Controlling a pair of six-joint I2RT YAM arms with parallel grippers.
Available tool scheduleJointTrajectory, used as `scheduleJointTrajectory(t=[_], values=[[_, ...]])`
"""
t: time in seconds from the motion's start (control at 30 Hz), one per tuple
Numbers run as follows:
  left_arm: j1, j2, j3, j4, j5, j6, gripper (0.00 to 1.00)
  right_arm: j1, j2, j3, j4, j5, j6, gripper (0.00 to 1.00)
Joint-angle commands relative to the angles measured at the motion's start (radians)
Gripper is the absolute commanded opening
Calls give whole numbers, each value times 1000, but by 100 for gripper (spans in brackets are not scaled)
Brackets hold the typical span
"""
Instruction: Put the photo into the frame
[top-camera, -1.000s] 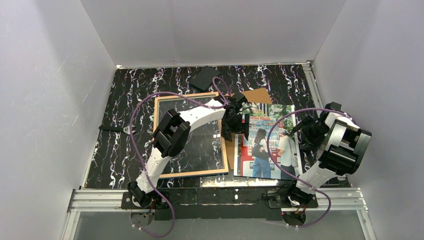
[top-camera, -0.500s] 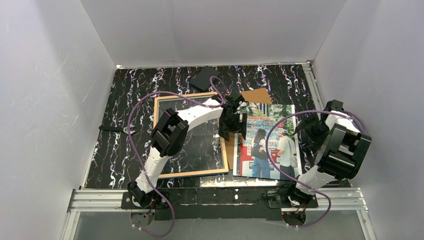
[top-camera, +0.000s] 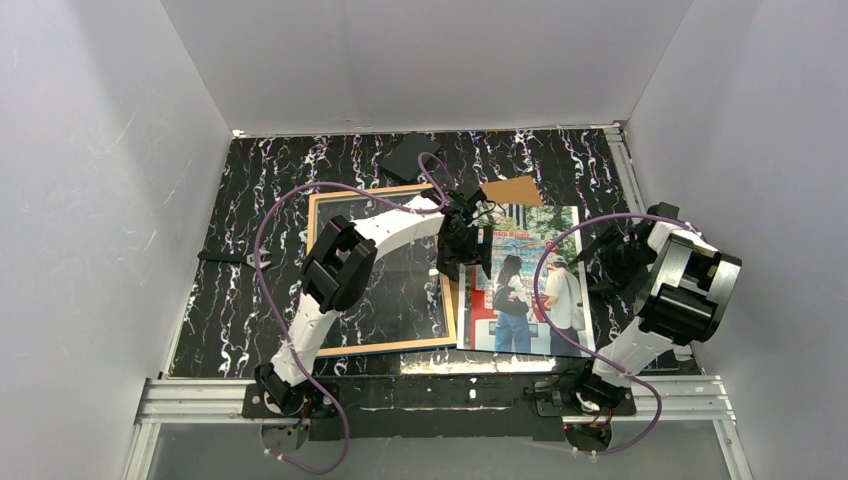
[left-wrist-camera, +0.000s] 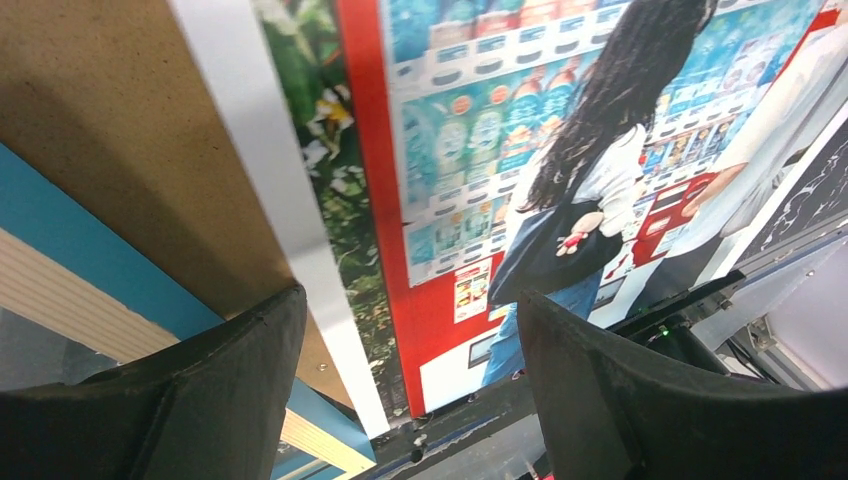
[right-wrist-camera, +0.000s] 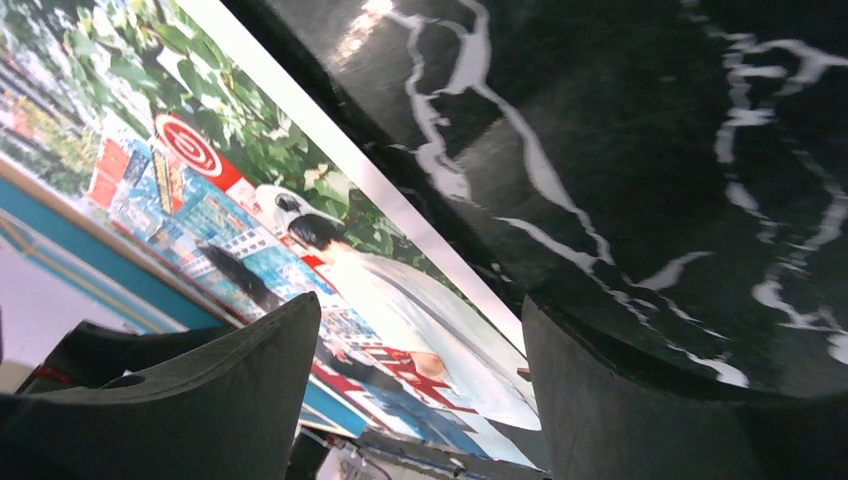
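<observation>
The photo (top-camera: 525, 280) lies face up just right of the frame (top-camera: 390, 347), overlapping a brown backing board (top-camera: 512, 190). The left tool (top-camera: 463, 248) hangs released over the photo's edge nearest the frame. The right tool (top-camera: 612, 258), also released, is at the far edge. Pinch paper alone, not board. The frame holds only glass.

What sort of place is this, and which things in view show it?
Probably a robotics test cell: plain white walls box in a black marbled table, and the left arm and right arm are bolted to a metal rail at its near edge.
</observation>
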Motion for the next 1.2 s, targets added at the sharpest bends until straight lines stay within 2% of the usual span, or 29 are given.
scheduleJointTrajectory(t=[0.0, 0.27, 0.57, 0.73, 0.93, 1.03, 1.17], values=[[5, 19, -20, -69, 28, 14, 75, 11, 0, -6, 27, -192, -32, 81], [5, 26, -22, -70, 56, 22, 75, 23, -103, -90, 82, -413, -1, 77], [7, 10, -48, -74, 59, 37, 75, 46, -141, -127, 85, -457, -16, 71], [6, -12, -61, -66, 70, 42, 75, 61, -177, -114, 51, -455, -15, 48], [6, -155, -116, -32, 61, 86, 80, 115, -320, -23, -49, -333, 19, 10], [7, -266, -163, 1, 55, 100, 82, 165, -377, 55, -108, -272, 34, 4], [9, -439, -245, 22, 11, 118, 86, 243, -437, 178, -202, -181, 42, 3]])
